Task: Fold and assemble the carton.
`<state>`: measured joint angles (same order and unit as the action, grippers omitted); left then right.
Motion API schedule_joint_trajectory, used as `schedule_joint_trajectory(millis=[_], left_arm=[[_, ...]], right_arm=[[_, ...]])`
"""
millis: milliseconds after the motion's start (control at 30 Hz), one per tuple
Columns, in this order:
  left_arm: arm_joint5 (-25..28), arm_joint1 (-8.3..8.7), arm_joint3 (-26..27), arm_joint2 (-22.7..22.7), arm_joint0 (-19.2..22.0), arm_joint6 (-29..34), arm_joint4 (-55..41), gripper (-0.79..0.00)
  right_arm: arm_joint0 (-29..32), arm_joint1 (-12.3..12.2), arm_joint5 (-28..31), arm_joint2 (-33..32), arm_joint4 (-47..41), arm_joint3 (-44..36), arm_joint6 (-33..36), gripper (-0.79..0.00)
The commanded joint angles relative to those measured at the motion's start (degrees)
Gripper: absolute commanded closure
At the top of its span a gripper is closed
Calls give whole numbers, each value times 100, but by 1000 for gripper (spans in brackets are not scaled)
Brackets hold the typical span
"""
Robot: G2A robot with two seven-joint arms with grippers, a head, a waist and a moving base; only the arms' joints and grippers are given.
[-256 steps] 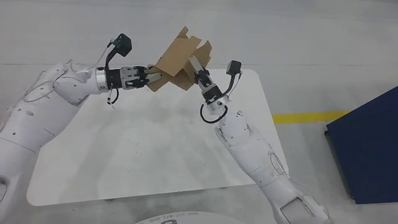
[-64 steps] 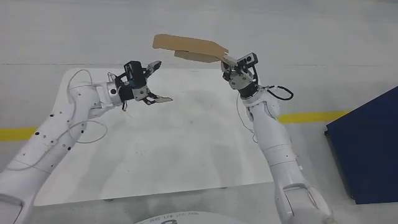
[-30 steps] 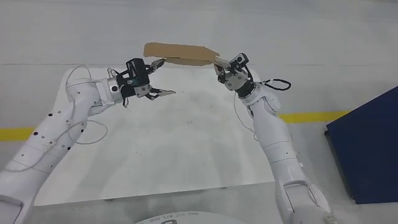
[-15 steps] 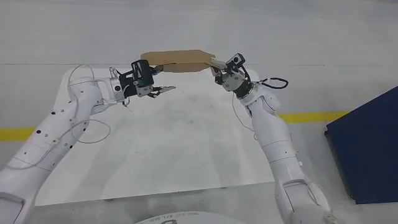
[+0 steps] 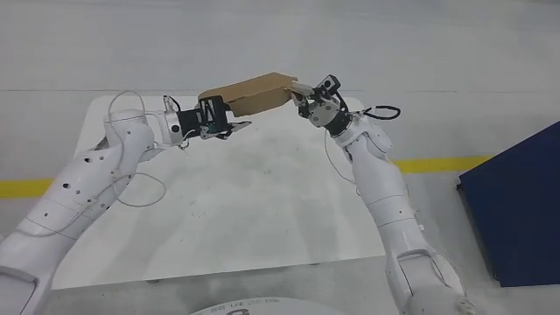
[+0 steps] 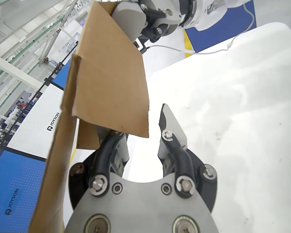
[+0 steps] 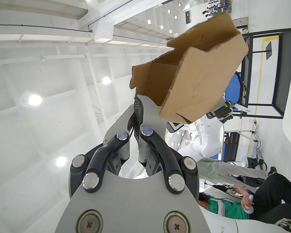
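Cardboard carton (image 5: 249, 94) clamped in right jaws, end at parted left jaws.

Saw plain brown on the carton (image 5: 249, 96), white on the table (image 5: 245, 219), dark blue on the board (image 5: 518, 201) at right edge.

Top camera looks steeply down from overhead at the whole tabletop (image 5: 219, 227). Left wrist camera sits right behind the left end effector (image 6: 138, 124), facing the carton (image 6: 111, 78) close up; right wrist camera tilts ceilingward, sharing that carton.
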<state>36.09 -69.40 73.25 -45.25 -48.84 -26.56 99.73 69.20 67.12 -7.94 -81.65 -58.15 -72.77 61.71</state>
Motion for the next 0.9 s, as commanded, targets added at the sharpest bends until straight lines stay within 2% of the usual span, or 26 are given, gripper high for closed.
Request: schedule_joint_trajectory(millis=[0,233,500,667,867], left_arm=[[-33,-10,-22,22,16,-83,37,-323],[-204,-14,-138,48,43,-576,260,-314],[-294,-30,-339,29,126,-725,342,-314],[-388,-64,-359,92,152,-698,414,-308],[-575,-123,-362,187,204,-788,480,-259]], right_arm=[[-3,-2,-42,-1,-30,9,20,0],[-92,-13,-537,27,-257,130,276,0],[-171,-54,-982,36,-302,257,708,0],[-236,-49,-1057,142,-261,277,643,0],[-349,-17,-1145,280,-372,352,438,0]])
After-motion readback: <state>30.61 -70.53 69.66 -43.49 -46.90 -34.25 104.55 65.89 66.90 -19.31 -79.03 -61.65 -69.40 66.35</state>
